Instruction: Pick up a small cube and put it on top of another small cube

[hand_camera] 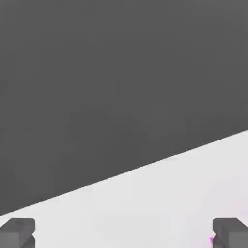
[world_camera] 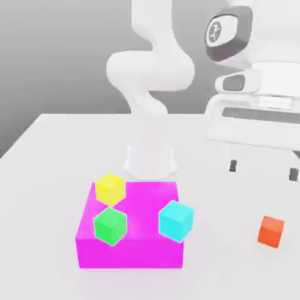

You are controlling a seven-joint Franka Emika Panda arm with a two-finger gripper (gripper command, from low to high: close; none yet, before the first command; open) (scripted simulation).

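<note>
step: we're at the approach, nothing picked | gripper (world_camera: 263, 168): fingers spread wide, holding nothing, up above the table (world_camera: 58, 140) | orange cube (world_camera: 271, 231): sitting alone beside the pink block (world_camera: 132, 249) | next: we drop down over it, then close

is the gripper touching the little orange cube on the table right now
Apart. The exterior view shows the gripper open and raised above the table, while the orange cube sits lower on the surface with bare white table between them.
</note>
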